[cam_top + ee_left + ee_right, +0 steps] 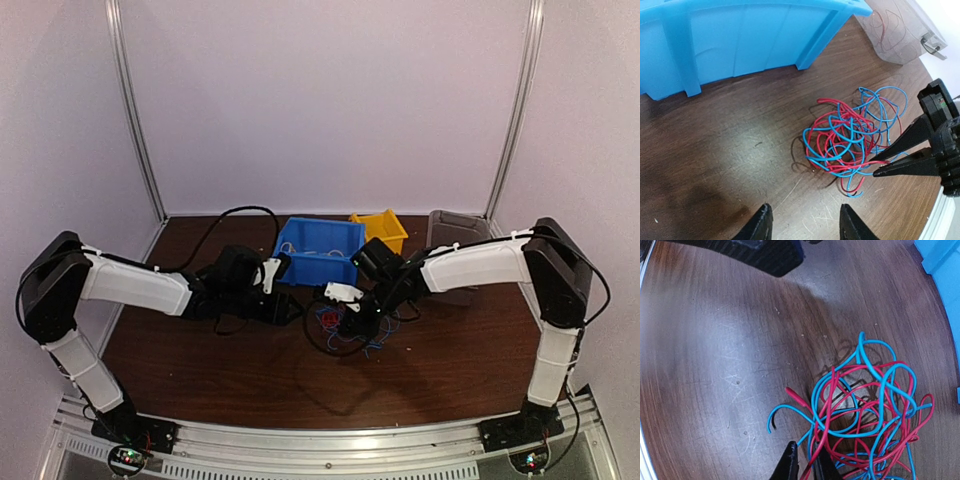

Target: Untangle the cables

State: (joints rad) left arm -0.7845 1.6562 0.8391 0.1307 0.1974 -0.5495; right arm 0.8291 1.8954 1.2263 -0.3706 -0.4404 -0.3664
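Wooden table [715, 150] holds tangled red-and-blue cables [840, 136].

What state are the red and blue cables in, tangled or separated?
Tangled. The cables lie in one heap on the table, with red and blue strands looping through each other; no strand lies apart from the heap.

The left arm [135, 285] and right arm [480, 265] show white shells, black joints, black cables [250, 208], tapered black fingers [910, 167].
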